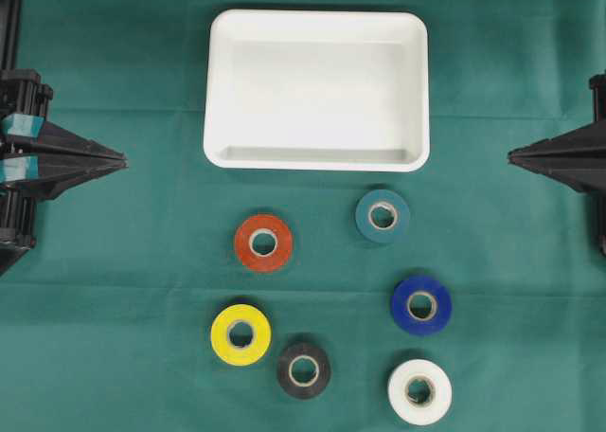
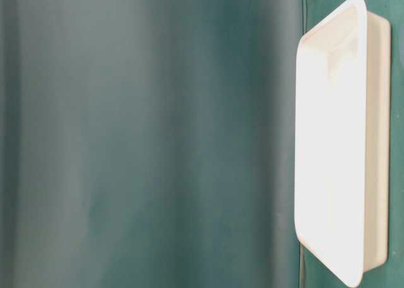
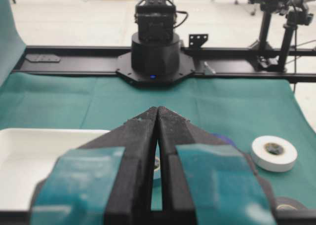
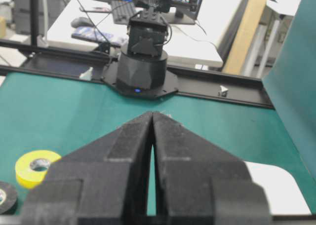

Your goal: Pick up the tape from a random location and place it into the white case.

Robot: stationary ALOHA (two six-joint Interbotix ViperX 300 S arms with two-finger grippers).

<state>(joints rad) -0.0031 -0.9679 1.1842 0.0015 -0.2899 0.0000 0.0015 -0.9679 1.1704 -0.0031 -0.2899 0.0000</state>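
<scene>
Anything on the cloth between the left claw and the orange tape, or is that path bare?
Bare. In the overhead view only green cloth lies between the left claw and the orange tape; the white case sits above that line.

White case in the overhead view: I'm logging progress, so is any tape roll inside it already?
No, the white case holds nothing; all six rolls, like the orange tape, lie on the green cloth below it.

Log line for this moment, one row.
stage: start, nothing picked | left gripper: shut, empty | right gripper: shut, empty | white case: empty | tape rolls: six on cloth below case
</scene>
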